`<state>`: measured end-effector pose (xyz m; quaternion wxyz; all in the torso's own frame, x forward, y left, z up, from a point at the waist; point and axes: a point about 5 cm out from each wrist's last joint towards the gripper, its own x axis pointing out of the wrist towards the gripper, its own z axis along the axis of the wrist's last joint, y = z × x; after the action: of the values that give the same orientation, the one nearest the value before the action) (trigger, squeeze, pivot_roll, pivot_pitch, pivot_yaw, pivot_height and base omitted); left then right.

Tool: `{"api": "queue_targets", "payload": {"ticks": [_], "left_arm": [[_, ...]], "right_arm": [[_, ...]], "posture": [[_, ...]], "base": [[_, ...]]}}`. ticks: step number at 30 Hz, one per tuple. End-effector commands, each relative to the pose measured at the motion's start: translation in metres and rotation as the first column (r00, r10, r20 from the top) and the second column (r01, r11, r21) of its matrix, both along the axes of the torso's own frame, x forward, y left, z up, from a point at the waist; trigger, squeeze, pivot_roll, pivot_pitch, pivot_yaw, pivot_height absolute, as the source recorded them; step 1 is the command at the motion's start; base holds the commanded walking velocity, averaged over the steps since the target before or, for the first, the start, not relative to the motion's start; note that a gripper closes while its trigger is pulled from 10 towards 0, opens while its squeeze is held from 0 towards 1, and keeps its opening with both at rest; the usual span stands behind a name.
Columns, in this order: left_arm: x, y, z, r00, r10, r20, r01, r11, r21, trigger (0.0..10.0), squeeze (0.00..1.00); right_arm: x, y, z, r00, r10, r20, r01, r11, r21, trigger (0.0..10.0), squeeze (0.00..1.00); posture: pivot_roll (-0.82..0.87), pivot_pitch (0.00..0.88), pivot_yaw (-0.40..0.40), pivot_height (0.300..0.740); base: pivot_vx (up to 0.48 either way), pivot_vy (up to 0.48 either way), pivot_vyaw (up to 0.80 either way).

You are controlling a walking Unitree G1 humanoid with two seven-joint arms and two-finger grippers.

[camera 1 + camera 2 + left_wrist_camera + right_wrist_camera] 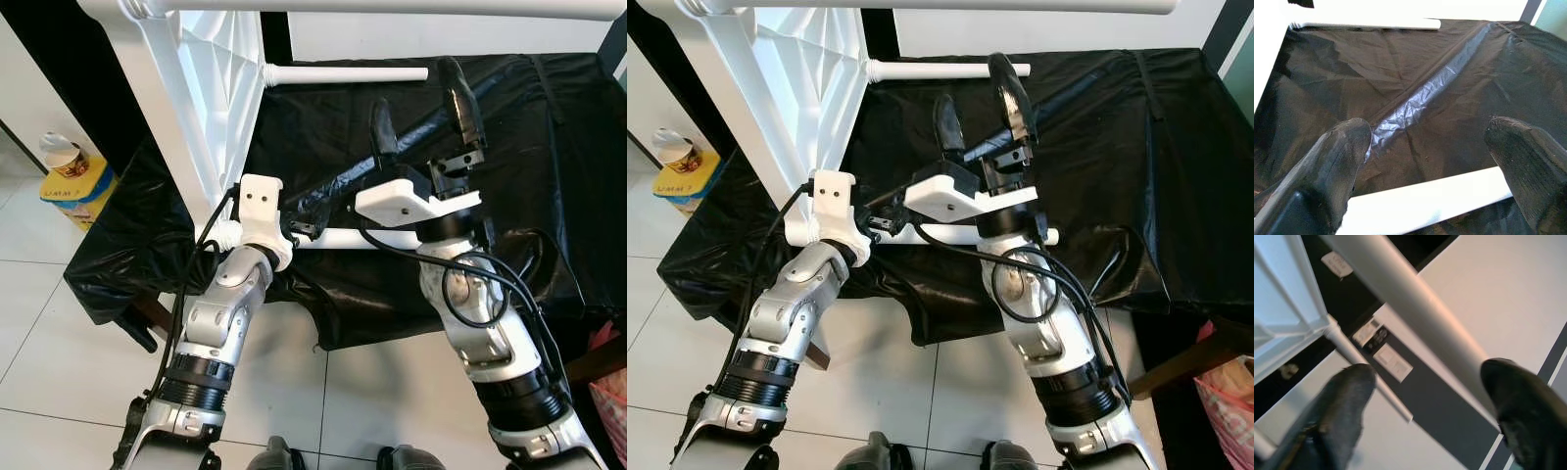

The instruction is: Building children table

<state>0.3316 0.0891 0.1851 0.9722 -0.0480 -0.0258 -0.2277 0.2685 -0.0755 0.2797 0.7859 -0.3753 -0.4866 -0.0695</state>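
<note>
One white leg (1420, 203) lies below open left gripper (1425, 147) jaws.

Home interior, by the look. Pale tiled floor (59, 323), black sheet (470, 117) draped over furniture. Snack box (76, 186) against the wall.

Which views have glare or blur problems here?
Left wrist view: bright glare streak along the black sheet, fingers soft. Right wrist view: white bar and fingers blurred, wall washed out. Left eye view: white frame overexposed; otherwise sharp.
</note>
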Motion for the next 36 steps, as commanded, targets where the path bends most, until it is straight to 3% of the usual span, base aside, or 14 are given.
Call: {"api": "queue_targets", "payload": {"ticks": [1, 5, 6, 21, 26, 33, 36], "left_arm": [[0.002, -0.004, 0.001, 0.997, -0.077, 0.020, 0.076, 0.997, 0.013, 10.0, 0.00], [0.004, -0.005, 0.002, 0.997, -0.078, 0.021, 0.078, 0.997, 0.013, 10.0, 0.00], [0.007, -0.006, 0.002, 0.997, -0.077, 0.021, 0.076, 0.997, 0.013, 10.0, 0.00], [0.023, -0.007, 0.001, 0.999, -0.037, 0.018, 0.037, 0.999, 0.003, 10.0, 0.00], [0.034, -0.010, -0.012, 0.998, 0.028, -0.055, -0.029, 1.000, -0.012, 10.0, 0.00], [0.038, -0.010, -0.016, 0.996, 0.050, -0.076, -0.052, 0.998, -0.021, 10.0, 0.00], [0.052, -0.007, -0.025, 0.964, 0.208, -0.163, -0.215, 0.976, -0.029, 10.0, 0.00]], "right_arm": [[0.000, 0.009, 0.007, 0.999, 0.029, 0.027, -0.029, 0.999, -0.014, 10.0, 1.00], [0.002, 0.011, 0.013, 0.998, 0.034, 0.048, -0.033, 0.999, -0.019, 10.0, 1.00], [0.005, 0.013, 0.016, 0.998, 0.036, 0.056, -0.034, 0.999, -0.030, 10.0, 0.00], [0.029, 0.024, 0.045, 0.996, -0.004, 0.089, 0.015, 0.993, -0.117, 10.0, 0.00], [0.044, 0.025, 0.062, 0.998, -0.055, 0.037, 0.060, 0.983, -0.172, 10.0, 0.00], [0.047, 0.025, 0.065, 0.997, -0.060, 0.038, 0.066, 0.981, -0.180, 10.0, 0.00], [0.057, 0.031, 0.069, 0.994, -0.098, -0.043, 0.082, 0.955, -0.286, 10.0, 0.00]], "posture": [[0.04, 0.098, 0.060, 0.740], [0.04, 0.095, 0.058, 0.740], [0.04, 0.093, 0.055, 0.740], [0.01, 0.098, 0.043, 0.740], [0.00, 0.107, 0.044, 0.740], [0.00, 0.107, 0.044, 0.740], [-0.01, 0.110, 0.050, 0.740]], "base": [[0.000, 0.000, 0.00], [0.000, 0.000, 0.00], [0.000, 0.000, 0.00], [0.000, 0.000, 0.00], [0.000, 0.000, 0.00], [0.000, 0.000, 0.00], [0.000, 0.000, 0.00]]}}
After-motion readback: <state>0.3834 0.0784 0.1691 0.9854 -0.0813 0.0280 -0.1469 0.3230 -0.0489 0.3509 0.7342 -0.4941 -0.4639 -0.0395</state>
